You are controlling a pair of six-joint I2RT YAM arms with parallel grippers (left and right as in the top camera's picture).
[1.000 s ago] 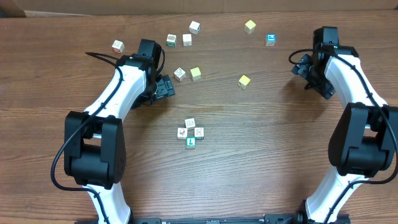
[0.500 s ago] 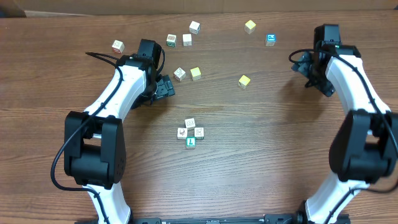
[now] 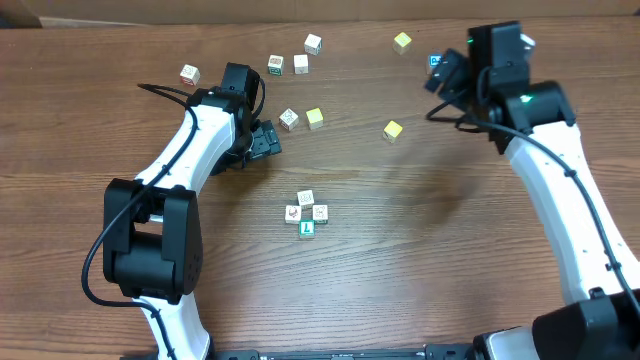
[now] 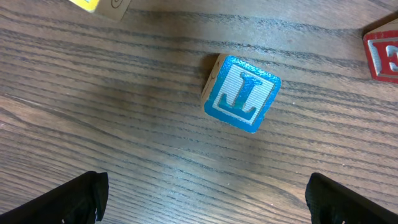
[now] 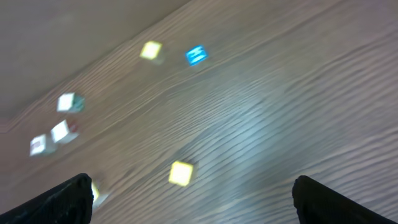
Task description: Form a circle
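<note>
Overhead view: the circle [image 3: 306, 214] is four small cubes touching in a tight cluster, three whitish and one green-faced at the near side. It sits on the table [image 3: 400, 250] about midway between the arms, well apart from both grippers. The left gripper [image 3: 262, 140] is low over the wood, just left of a whitish cube [image 3: 288, 119] and a yellow cube [image 3: 315, 118]. From above it reads only as a dark lump, so its jaws can't be judged there.

In the left wrist view both fingertips [image 4: 74, 199] poke in at the bottom corners, wide apart with nothing between them, so it is spread and empty. A blue T cube [image 4: 241, 93] lies ahead in full. A red-faced cube [image 4: 382, 55] is cut by the right edge and a yellow-faced cube [image 4: 99, 5] by the top edge.

The right gripper [image 3: 447, 75] hides part of the blue-faced cube [image 3: 433, 61] near the far edge; it is well above it, not touching. The right wrist view is motion-blurred: the cubes are colour smears and no print is legible. Its fingers [image 5: 68, 199] sit at the bottom corners, spread wide, holding nothing.

Against a second ago, the right arm has swung from the table's right edge inward, toward the blue-faced cube, with its forearm now stretched out. The left arm is in the same pose. The cluster and the loose cubes are in the same places.
</note>
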